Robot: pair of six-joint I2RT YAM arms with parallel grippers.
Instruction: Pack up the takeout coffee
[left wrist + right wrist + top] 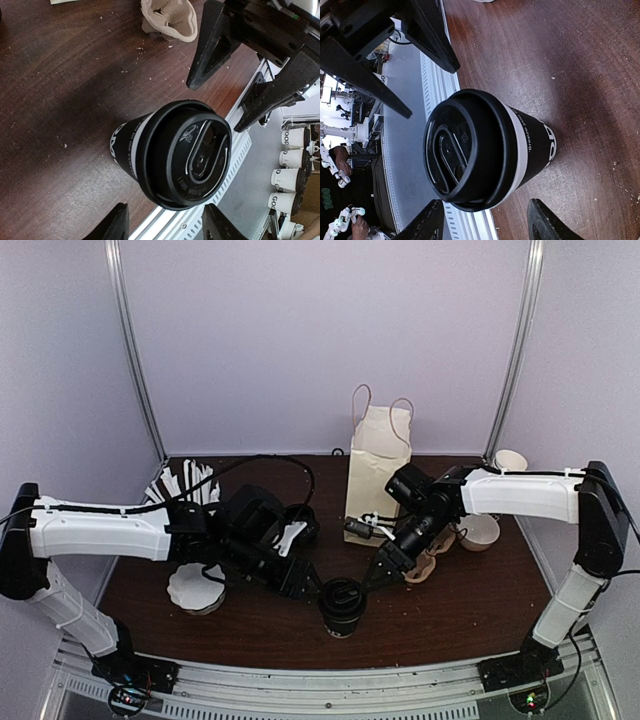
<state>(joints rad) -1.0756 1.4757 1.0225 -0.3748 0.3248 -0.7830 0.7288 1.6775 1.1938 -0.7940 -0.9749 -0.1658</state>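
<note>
Both my grippers are open, holding nothing. Takeout coffee (342,605) stands upright on the brown table (450,625), black domed lid on, between my two hands and close to the table's near edge. Left gripper (308,590) is on one side of it and right gripper (378,578) on the other, tips pointing at each other across the lid. In the left wrist view the cup is beyond my fingertips, not between them. Same in the right wrist view: fingers (545,222) wide, no contact visible. Paper bag (375,465) stands upright behind my right gripper, well apart from the cup. Pulp cup carrier (425,565) lies just beside my right hand.
</note>
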